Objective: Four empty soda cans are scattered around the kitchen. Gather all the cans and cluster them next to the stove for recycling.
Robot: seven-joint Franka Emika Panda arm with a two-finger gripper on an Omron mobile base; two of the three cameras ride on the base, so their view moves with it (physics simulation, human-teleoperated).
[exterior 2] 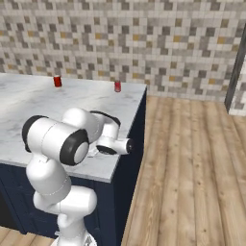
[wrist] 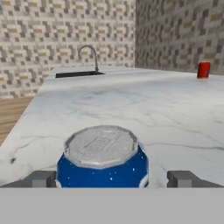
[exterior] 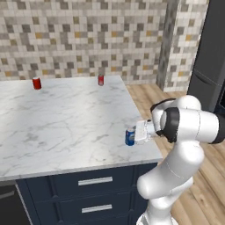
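Arm bent low, reaching left over counter's [exterior: 66, 127] near right corner.
Gripper [wrist: 111, 178] level, jaws wide apart either side of blue can [wrist: 103, 157], no grip seen; red cans [exterior: 37, 83] [exterior: 101, 80] at far edge.

No legible text, label or brand anywhere, not even on the blue soda can [wrist: 102, 162].
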